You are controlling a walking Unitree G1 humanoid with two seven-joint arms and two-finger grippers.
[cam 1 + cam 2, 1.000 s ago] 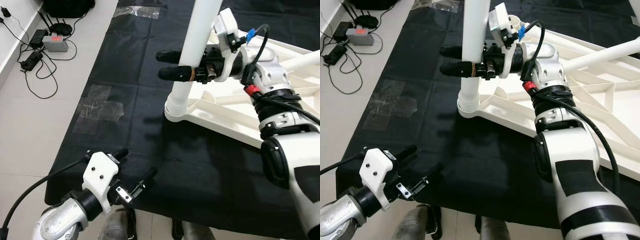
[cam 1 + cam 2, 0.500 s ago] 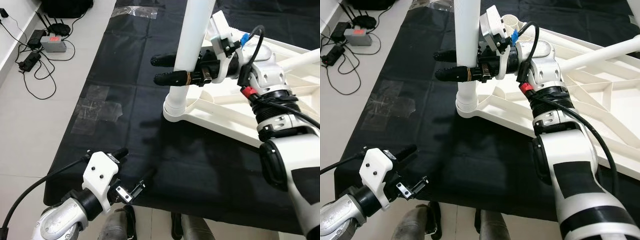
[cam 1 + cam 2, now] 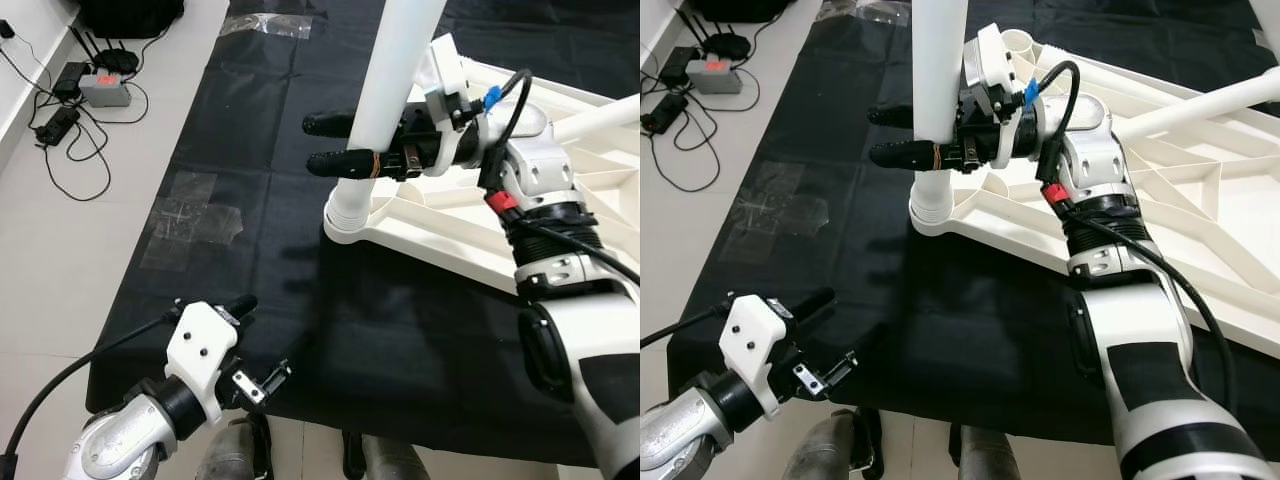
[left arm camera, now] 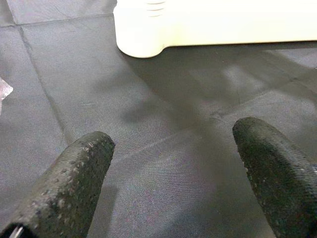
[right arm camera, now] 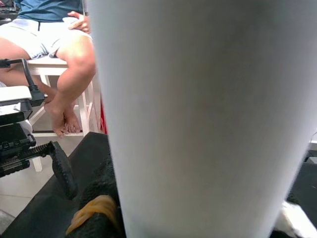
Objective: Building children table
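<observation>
We are in a tiled room of a home: a black cloth sheet (image 3: 260, 170) lies over a work table, tangled black cables (image 3: 70, 120) run along the wall, and a barefoot person (image 5: 59, 64) sits on a white chair.

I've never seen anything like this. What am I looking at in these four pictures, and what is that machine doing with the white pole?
This is a humanoid robot putting together a children's table. The two wide pictures come from cameras in its head, looking down at its own silver arms. The white table top lies upside down on a black sheet spread over a work table. The white pole is a table leg standing in a corner socket; the right gripper has its two black fingers closed around it. The left gripper hovers open above the sheet's near edge, holding nothing. The other two pictures come from wrist cameras: the left shows its own fingers over the sheet, the right shows the leg up close, with a seated person behind.
</observation>
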